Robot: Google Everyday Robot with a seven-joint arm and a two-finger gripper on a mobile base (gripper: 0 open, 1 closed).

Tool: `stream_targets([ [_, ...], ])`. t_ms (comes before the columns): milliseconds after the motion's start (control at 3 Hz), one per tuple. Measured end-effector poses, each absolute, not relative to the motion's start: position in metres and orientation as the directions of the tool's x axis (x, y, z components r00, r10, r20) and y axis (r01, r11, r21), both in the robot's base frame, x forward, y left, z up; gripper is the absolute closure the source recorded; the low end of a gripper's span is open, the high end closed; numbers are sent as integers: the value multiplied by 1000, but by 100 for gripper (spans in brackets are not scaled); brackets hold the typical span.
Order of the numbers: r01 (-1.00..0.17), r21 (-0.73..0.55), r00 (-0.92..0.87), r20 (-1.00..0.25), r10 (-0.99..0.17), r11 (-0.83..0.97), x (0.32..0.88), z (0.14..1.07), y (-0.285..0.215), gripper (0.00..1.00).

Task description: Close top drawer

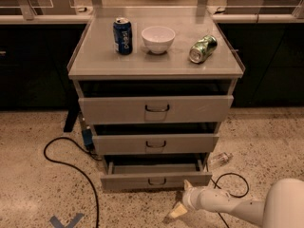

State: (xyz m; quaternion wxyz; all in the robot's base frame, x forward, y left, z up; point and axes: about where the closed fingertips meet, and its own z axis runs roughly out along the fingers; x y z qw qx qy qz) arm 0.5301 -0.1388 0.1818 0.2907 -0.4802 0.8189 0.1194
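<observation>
Hovering near the floor, my gripper (181,198) held its fingers (175,212) spread beside the bottom drawer (156,179), which stood open lowest in the cabinet (95,65); the blue can (123,35) seemingly read Pepsi.

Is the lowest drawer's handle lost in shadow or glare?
Camera view: dim warm light, no glare; the lowest drawer front is evenly lit, its handle reads dark, only the tray inside is shadowed; the gripper, low before its right end, shows pale.

Speckled terrazzo floor (28,141), dark counters (33,65) behind, dim warm light.
</observation>
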Motion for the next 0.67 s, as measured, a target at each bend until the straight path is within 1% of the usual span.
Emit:
stream_targets([
  [333, -850, -49, -380, -633, -674, 525, 544, 168, -127, 0],
  [667, -838, -27, -373, -700, -609, 545, 572, 172, -111, 0],
])
